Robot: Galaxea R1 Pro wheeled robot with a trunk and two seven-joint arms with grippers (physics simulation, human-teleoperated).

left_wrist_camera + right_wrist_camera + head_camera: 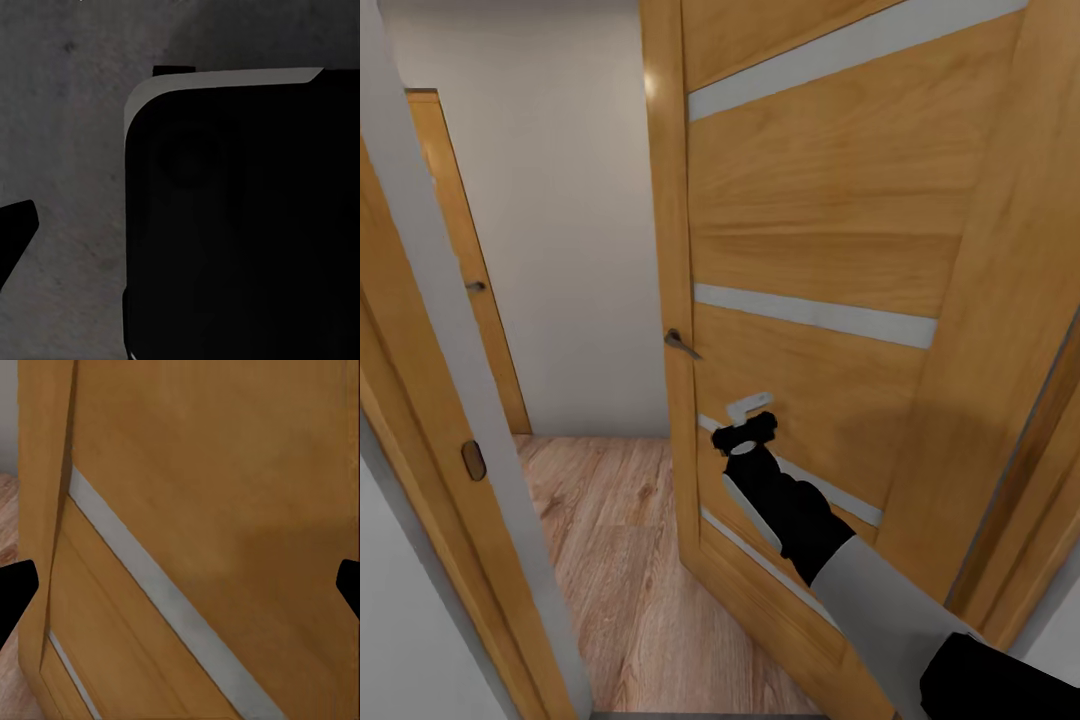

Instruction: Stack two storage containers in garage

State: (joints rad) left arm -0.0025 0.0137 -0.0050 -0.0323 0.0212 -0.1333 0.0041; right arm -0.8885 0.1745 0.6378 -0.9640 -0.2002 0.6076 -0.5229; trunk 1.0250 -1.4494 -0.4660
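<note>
Wood-plank flooring is showing past the half-open orange door, and I'm reaching my right gripper toward its face — fingers spread, holding nothing. If I'm pushing off-centre, the door may swing back — jamming me. Containers aren't visible.

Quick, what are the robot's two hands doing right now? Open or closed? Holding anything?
Left gripper: cannot be told; just one dark fingertip shows over grey floor.
Right gripper: open, empty, fingers spread wide facing the orange wooden door.
</note>
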